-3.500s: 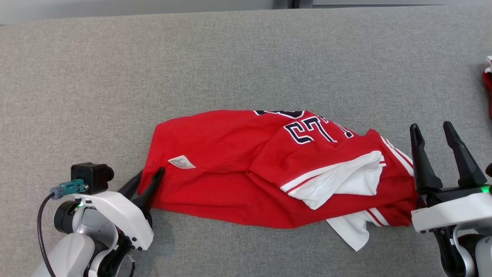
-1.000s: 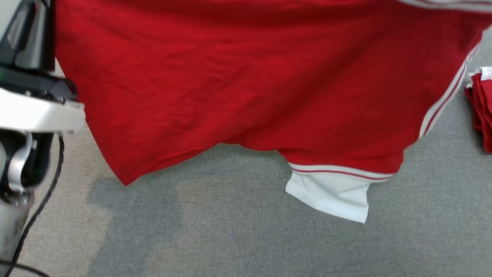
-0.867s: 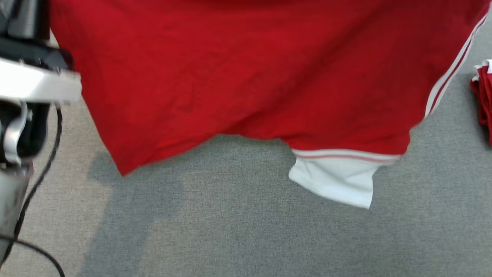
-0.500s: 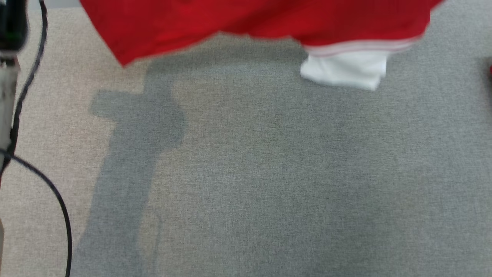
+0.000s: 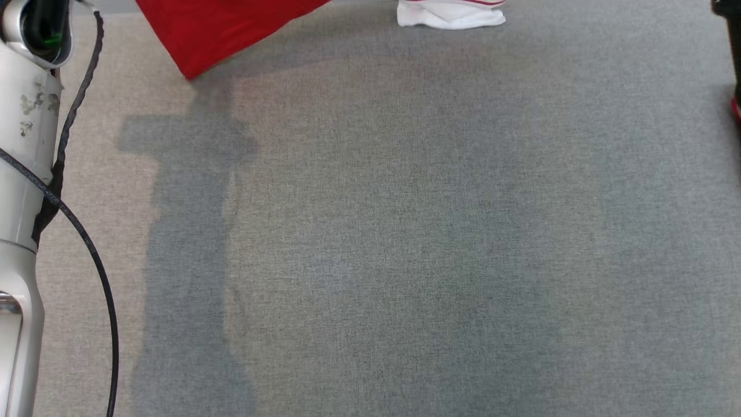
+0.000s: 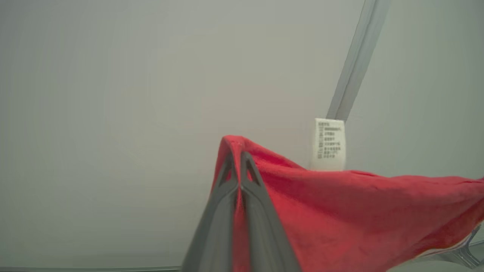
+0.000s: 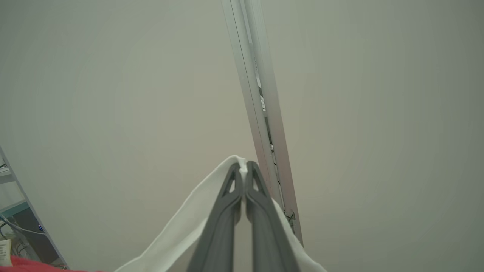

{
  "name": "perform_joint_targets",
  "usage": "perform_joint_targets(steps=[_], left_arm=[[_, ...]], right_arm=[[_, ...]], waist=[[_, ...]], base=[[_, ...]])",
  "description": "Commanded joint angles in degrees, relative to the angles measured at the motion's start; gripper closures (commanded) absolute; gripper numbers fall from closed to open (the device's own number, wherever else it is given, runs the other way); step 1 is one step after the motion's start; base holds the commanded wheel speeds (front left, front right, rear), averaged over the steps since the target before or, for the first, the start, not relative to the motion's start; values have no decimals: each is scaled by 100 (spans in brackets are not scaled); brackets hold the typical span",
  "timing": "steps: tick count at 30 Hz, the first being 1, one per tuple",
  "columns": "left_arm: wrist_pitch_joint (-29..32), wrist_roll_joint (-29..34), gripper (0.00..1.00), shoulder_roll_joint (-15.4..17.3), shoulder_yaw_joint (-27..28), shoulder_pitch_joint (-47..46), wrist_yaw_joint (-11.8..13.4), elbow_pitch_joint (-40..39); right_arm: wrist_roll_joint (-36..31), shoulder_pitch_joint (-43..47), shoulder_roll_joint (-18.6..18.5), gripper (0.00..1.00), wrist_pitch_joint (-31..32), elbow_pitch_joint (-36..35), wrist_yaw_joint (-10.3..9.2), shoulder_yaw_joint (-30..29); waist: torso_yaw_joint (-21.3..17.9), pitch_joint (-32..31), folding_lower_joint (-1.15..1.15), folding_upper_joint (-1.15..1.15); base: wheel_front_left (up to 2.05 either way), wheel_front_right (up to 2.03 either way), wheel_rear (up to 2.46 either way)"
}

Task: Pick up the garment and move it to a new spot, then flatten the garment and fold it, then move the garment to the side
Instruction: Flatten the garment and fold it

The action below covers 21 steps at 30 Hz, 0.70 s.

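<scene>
The garment (image 5: 214,29) is a red jersey with white sleeves, held up in the air over the grey table (image 5: 382,243). In the head view its lowest red corner and a white sleeve end (image 5: 451,13) hang at the top edge. My left gripper (image 6: 237,156) is shut on a red edge of the garment (image 6: 359,211), near its white care label (image 6: 329,145). My right gripper (image 7: 244,166) is shut on white fabric (image 7: 181,230) of the garment. Both grippers point at a pale wall.
My pale left forearm (image 5: 23,145) with a black cable stands at the left edge. A dark part of my right arm (image 5: 730,35) shows at the top right, with a bit of another red cloth (image 5: 736,110) below it. The arm's and garment's shadows lie on the table.
The garment, lying on the table at first, now hangs from both grippers. Over the last second its lower edge has climbed to the top of the head view, and my left arm rose.
</scene>
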Motion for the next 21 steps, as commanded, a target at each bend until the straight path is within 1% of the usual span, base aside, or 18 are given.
perform_joint_targets(steps=[1, 5, 7, 9, 13, 17, 19, 21], left_arm=[[-46, -20, 100, 1, -1, -119, -32, 72], [-262, -143, 100, -62, -65, 20, -92, 298], [-420, -167, 100, -118, -163, 283, -99, 334], [-573, -273, 100, -183, -264, 537, -101, 199], [-768, -476, 100, -272, -496, 1450, -99, -143], [-840, -665, 100, -243, -592, 2382, -99, -534], [-853, -678, 100, -224, -639, 2891, -100, -746], [-854, -652, 100, -161, -584, 3374, -100, -1015]], right_arm=[[78, -7, 4, 100, -65, 48, 4, 34], [264, 251, -13, 100, -251, 39, 4, 212], [467, 612, -40, 100, -373, -117, 4, 336], [695, 1043, -161, 100, -489, -352, 4, 464], [1221, 2410, -416, 100, -682, -983, 4, 676], [1639, 3908, -721, 100, -757, -1768, 4, 903], [1808, 4666, -934, 100, -810, -2115, 3, 881], [1903, 5365, -1020, 100, -859, -2458, 4, 817]], waist=[[-21, 105, 0, 0], [-9, 297, 0, 0], [12, 306, 0, 0], [38, 272, 0, 0], [74, 142, 0, 0], [80, -22, 0, 0], [90, -102, 0, 0], [75, -172, 0, 0]], base=[[0, 0, 0], [0, 0, 0], [0, 0, 0], [0, 0, 0], [0, 0, 0], [0, 0, 0], [0, 0, 0], [0, 0, 0]])
